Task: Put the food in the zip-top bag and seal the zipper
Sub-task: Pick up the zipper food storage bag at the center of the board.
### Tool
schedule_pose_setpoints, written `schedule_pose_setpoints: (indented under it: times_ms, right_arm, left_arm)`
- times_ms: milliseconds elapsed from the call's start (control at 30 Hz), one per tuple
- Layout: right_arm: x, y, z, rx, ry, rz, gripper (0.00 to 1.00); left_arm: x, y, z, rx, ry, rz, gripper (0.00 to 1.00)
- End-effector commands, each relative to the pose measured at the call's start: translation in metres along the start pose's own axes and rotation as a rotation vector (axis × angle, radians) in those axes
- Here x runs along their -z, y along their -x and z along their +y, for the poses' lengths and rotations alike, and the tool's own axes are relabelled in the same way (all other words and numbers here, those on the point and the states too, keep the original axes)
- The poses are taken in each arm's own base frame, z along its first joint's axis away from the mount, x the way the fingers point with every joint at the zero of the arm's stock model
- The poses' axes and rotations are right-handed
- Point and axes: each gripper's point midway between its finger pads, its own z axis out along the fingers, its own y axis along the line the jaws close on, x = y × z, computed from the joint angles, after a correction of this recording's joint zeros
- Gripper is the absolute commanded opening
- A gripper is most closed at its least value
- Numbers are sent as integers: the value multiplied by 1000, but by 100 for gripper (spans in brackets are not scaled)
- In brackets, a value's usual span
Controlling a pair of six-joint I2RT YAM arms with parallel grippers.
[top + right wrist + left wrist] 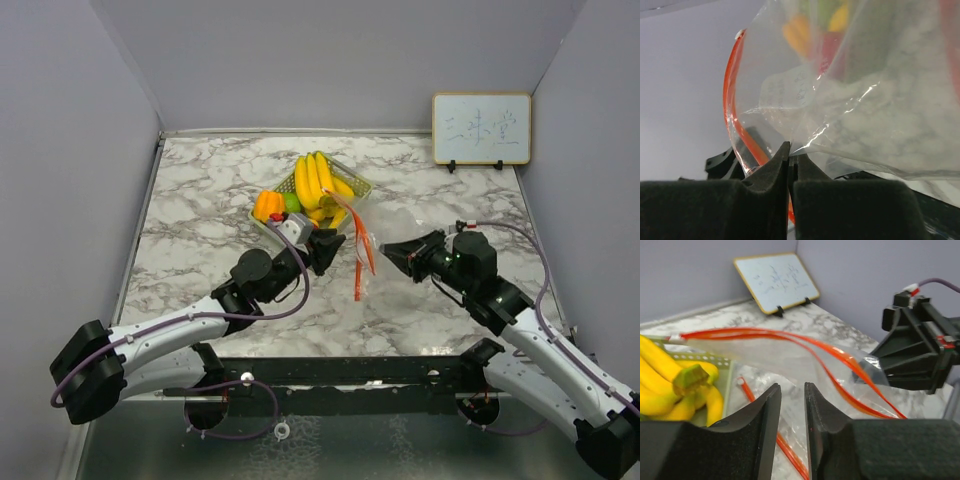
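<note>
Your left gripper (326, 243) reaches in from the near left over the marble table (190, 200) and hovers at the near edge of the basket (357, 180), its fingers (765, 415) drawn close with only a narrow slit between them; you cannot tell whether any film lies in that slit. The food is all in the basket, just beyond that gripper near the middle of the table: bananas (312, 180) piled across the top, an orange bell pepper at the left corner and a lime (291, 202) beside it. Just right of the basket, the clear bag (372, 232) hangs lifted between your two grippers, its mouth gaping toward the left gripper and its orange-red zipper (362, 255) drooping in two loose strips, one end near the basket rim. Your right gripper (392, 252) comes in from the near right with its fingers pressed together, pinching the bag's film at the edge. Far right, at the back, a small whiteboard (481, 128) stands against the wall
</note>
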Motion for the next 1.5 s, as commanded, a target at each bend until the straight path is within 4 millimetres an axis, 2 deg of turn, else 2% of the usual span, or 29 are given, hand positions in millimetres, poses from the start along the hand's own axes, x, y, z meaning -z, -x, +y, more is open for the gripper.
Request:
schedule_pose_setpoints:
  times_ms: [0, 133, 333, 500, 767, 833, 967, 1200, 1467]
  right_arm:
    - [-2, -9, -52, -88, -86, 36, 2]
    - [-4, -11, -67, -93, -105, 48, 2]
    - [-6, -21, -82, -134, -102, 103, 2]
    - [-8, -27, -80, -143, -90, 142, 2]
    - [-4, -28, -69, -123, -67, 151, 2]
    - [-2, -28, -69, -120, -65, 148, 2]
    - [-1, -28, -73, -122, -73, 147, 2]
    - [0, -28, -76, -126, -72, 143, 2]
    - [-2, -28, -73, -102, -76, 148, 2]
  left_arm:
    - [19, -18, -36, 90, -204, 53, 32]
    - [42, -30, -43, 245, -227, 121, 38]
    - [70, -50, -35, 432, -156, 173, 47]
    - [72, -66, -33, 532, -114, 228, 48]
    - [61, -93, -30, 689, -57, 249, 48]
    - [57, -93, -31, 709, -59, 245, 48]
    - [50, -81, -40, 732, -113, 208, 52]
    - [60, -61, -41, 787, -158, 108, 57]
    - [57, -61, -38, 779, -139, 107, 58]
